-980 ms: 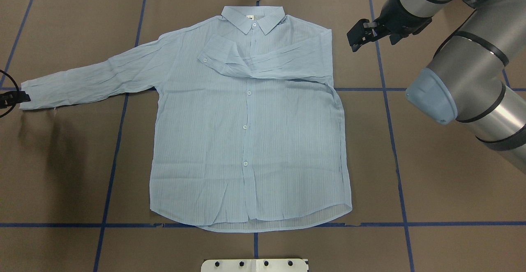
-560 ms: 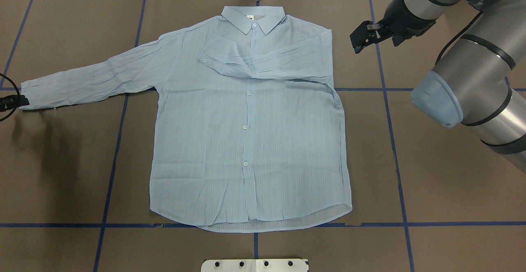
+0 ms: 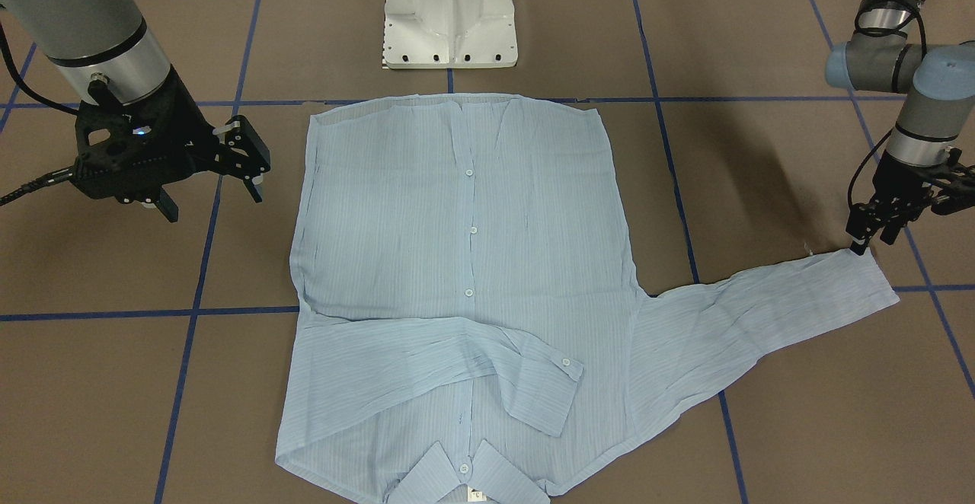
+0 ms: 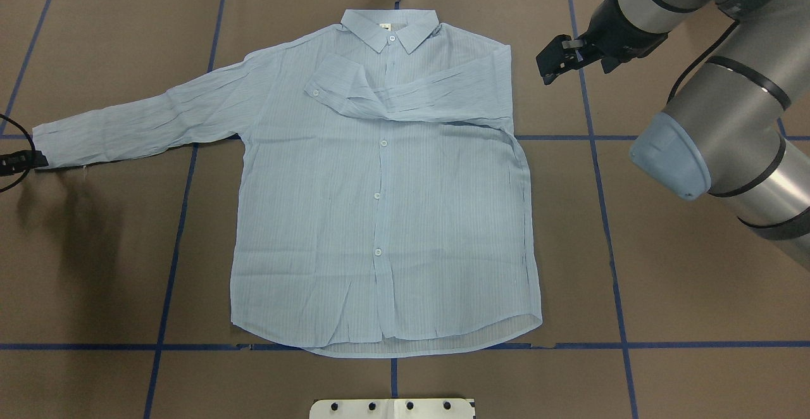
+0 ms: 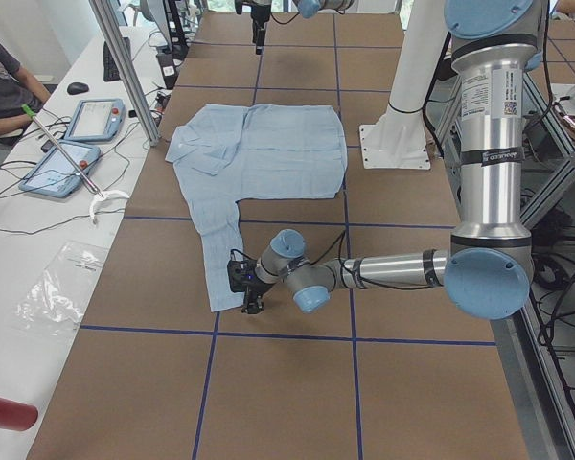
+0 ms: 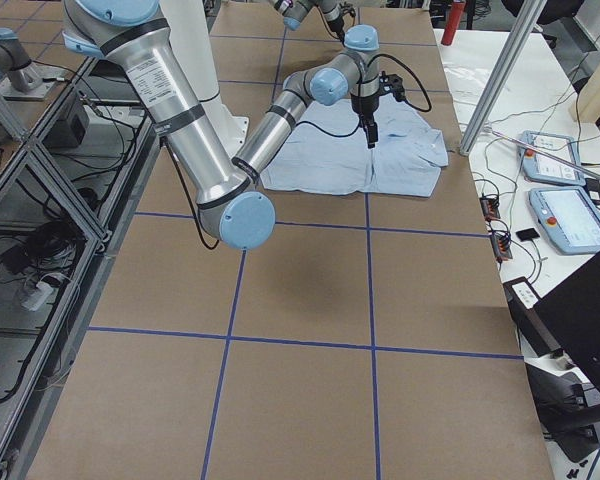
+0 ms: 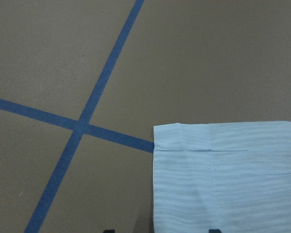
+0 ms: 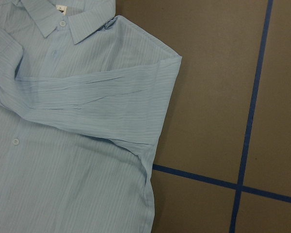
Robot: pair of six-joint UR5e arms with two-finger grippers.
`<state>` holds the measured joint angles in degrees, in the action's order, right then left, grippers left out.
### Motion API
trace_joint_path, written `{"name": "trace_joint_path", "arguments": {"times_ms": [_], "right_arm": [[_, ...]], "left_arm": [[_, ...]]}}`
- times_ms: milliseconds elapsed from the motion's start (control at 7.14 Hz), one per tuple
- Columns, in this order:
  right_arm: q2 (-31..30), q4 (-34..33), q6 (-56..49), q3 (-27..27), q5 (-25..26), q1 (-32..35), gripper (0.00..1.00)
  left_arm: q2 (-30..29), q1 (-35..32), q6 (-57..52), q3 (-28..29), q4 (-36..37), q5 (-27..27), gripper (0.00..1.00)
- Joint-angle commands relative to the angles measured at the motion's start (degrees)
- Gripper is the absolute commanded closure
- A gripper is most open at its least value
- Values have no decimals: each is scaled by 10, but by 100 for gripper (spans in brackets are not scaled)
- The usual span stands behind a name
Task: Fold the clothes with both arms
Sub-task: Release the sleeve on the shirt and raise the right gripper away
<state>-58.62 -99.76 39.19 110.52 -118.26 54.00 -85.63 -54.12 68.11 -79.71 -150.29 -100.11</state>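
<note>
Shirt (image 4: 380, 216) lies flat and buttoned on the brown table (image 4: 696, 280), its collar (image 4: 389, 26) on the far side from my base. One sleeve (image 4: 411, 99) is folded across the chest. The other sleeve (image 4: 145, 118) stretches out to my left gripper (image 3: 864, 241), whose jaws are spread low at the cuff (image 7: 184, 138), one over the cloth and one just past its edge. My right gripper (image 4: 554, 64) hangs just beside the shoulder by the folded sleeve, clear of the fabric. Its jaws look spread, though that view is poor.

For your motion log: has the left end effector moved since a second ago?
Yes, the left end effector shifted slightly down-view, away from the blue tape line.
</note>
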Motion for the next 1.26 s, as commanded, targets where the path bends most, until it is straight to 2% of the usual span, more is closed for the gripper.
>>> {"name": "trace_joint_path", "arguments": {"times_ms": [0, 560, 1120], "right_arm": [[0, 0, 0, 0, 1, 0, 0], [1, 0, 0, 0, 0, 0, 0], [0, 0, 0, 0, 0, 0, 0]], "left_arm": [[-1, 1, 0, 1, 0, 0, 37], [-2, 2, -1, 1, 0, 0, 43], [-3, 9, -1, 6, 0, 0, 43]]}}
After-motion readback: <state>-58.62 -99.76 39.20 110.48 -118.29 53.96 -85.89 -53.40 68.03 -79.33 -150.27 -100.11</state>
